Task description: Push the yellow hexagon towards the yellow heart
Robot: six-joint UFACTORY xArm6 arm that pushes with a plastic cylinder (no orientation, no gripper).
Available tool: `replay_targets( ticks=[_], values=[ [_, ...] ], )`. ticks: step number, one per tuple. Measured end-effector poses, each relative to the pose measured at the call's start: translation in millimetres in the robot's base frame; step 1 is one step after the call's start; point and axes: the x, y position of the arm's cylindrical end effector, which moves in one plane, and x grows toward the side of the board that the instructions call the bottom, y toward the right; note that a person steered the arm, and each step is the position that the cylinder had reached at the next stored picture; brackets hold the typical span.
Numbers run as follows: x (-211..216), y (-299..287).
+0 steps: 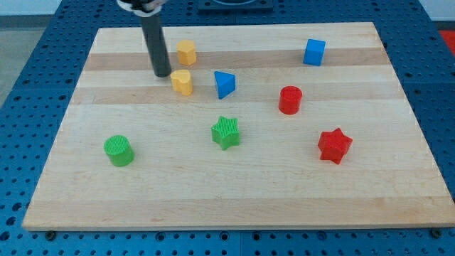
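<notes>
The yellow hexagon [186, 52] stands near the view's top, left of centre. The yellow heart [182, 82] lies just below it, a small gap apart. My tip [162, 75] rests on the board [234, 199] right beside the heart's left side and below-left of the hexagon. I cannot tell whether it touches the heart.
A blue triangle [225, 84] sits just right of the heart. A blue cube [314, 52] is at the top right, a red cylinder [290, 99] and a red star [334, 145] at the right, a green star [226, 132] in the middle, a green cylinder [119, 150] at the lower left.
</notes>
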Motion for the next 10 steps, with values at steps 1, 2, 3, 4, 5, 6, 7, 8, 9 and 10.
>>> replay_targets(
  ticks=[1,2,3,4,5,6,7,8,9,10],
  values=[
    [-13,-13],
    [-64,-18],
    [-130,3],
    [-133,11],
    [-105,50],
    [-91,48],
    [-79,46],
    [-79,46],
    [-56,46],
    [-51,46]
  ],
)
